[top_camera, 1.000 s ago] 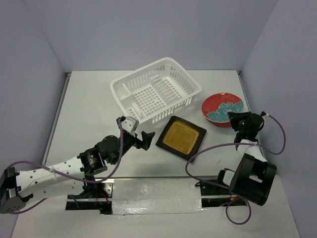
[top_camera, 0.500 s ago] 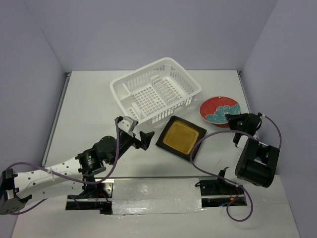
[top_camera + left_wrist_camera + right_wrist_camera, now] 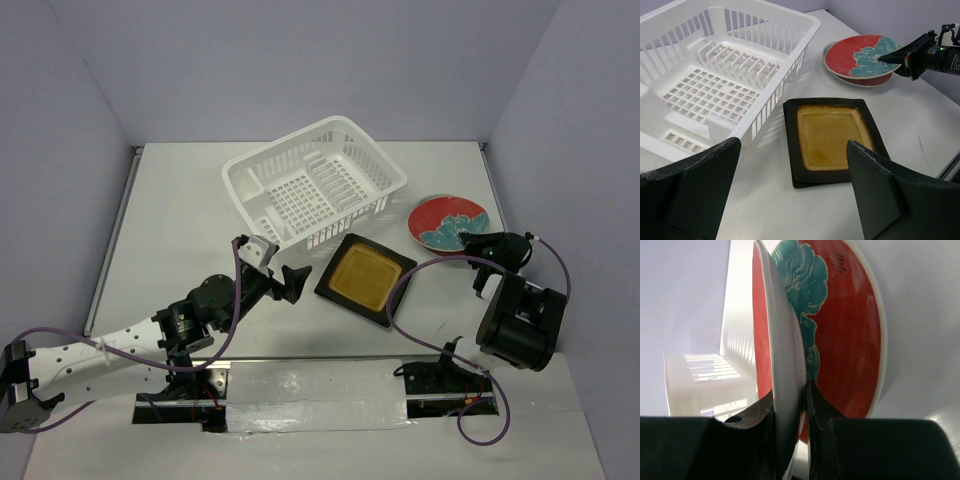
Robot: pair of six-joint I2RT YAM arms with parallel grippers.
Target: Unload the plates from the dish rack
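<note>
The white dish rack (image 3: 315, 185) holds no plates; it also shows in the left wrist view (image 3: 715, 75). An amber-centred square plate (image 3: 365, 277) lies on the table on top of a second dark square plate (image 3: 790, 176). My right gripper (image 3: 472, 240) is shut on the near rim of a round red-rimmed plate (image 3: 448, 222), held nearly flat just over another red plate (image 3: 860, 81). The right wrist view shows its fingers (image 3: 817, 410) pinching the white rim (image 3: 785, 355). My left gripper (image 3: 280, 265) is open and empty, high over the table just left of the square plates (image 3: 832, 135).
The rack stands at an angle at the back centre. The right wall is close behind the red plates. Purple cables loop from both arms over the near table. The arm bases and a taped strip (image 3: 320, 400) line the front edge.
My right gripper has lowered the red plate over the other red plate, and the right arm has shifted. The left arm has barely moved.
</note>
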